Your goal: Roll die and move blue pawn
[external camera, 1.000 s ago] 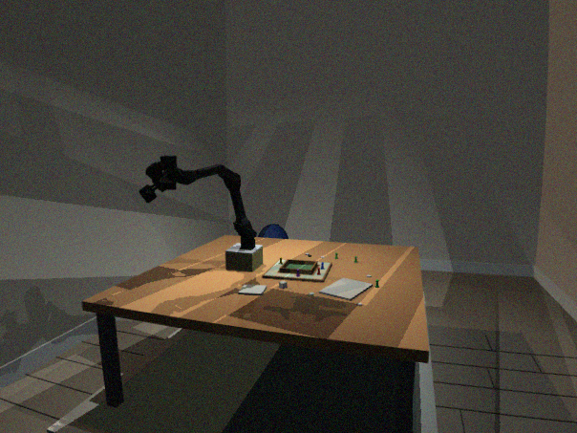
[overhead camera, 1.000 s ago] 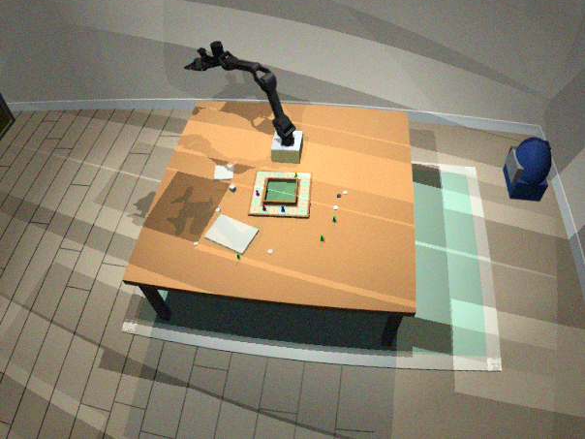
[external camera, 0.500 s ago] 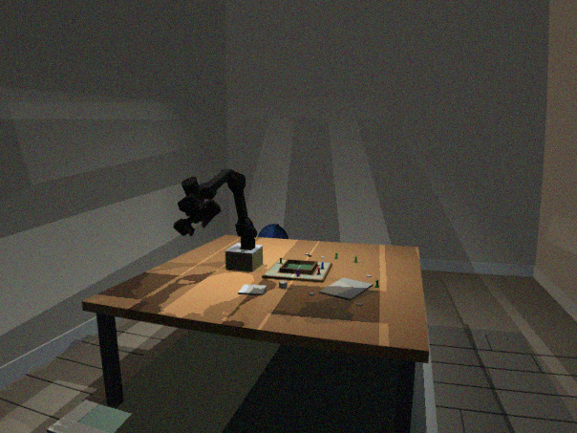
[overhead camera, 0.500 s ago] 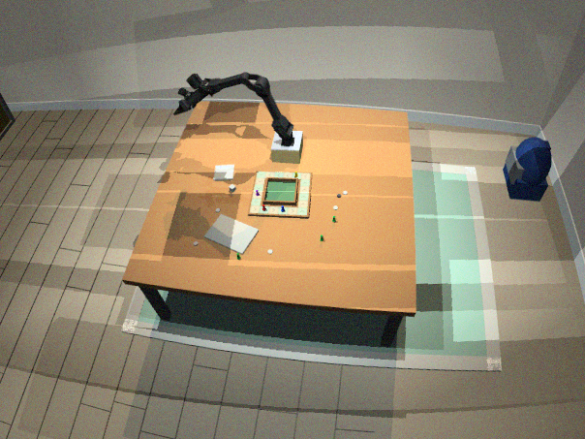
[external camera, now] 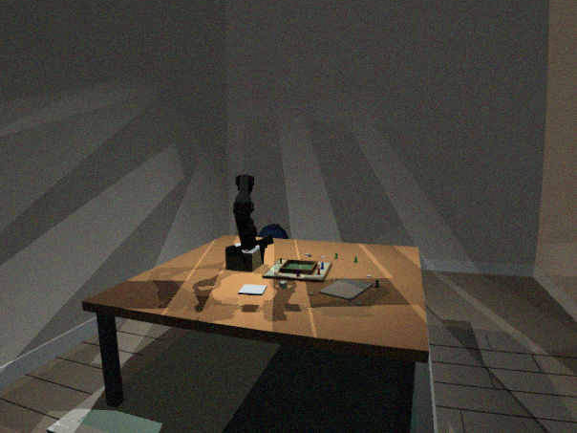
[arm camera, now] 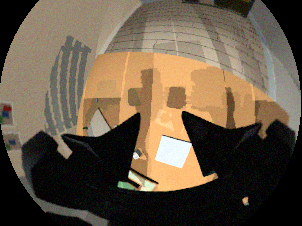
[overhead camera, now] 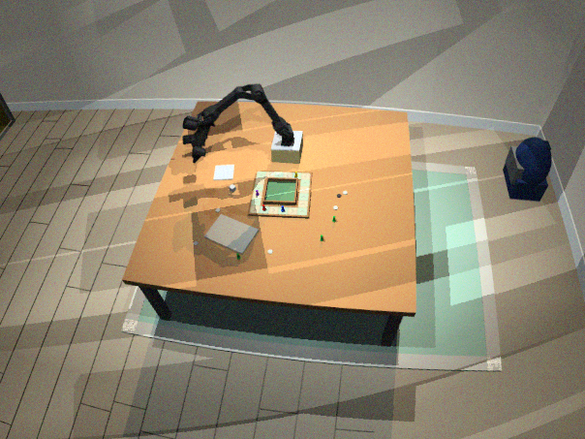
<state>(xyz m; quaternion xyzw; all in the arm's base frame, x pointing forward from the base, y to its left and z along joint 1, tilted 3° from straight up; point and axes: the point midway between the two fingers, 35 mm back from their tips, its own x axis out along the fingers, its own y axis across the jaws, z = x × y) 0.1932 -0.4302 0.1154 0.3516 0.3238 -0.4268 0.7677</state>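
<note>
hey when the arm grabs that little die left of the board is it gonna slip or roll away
The die looks like a small cube resting flat on the table, so it probably won't roll unprompted. Being tiny, it could skid or tumble if one finger touches first. The open tool hangs above and holds nothing.

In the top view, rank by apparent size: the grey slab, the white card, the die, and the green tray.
1. Grey slab
2. Green tray; close to the slab, so this order is unsure.
3. White card
4. Die, clearly smallest

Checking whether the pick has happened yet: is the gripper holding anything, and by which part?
Nothing is held. The gripper is open in the air above the table, and the die lies there untouched.
</note>
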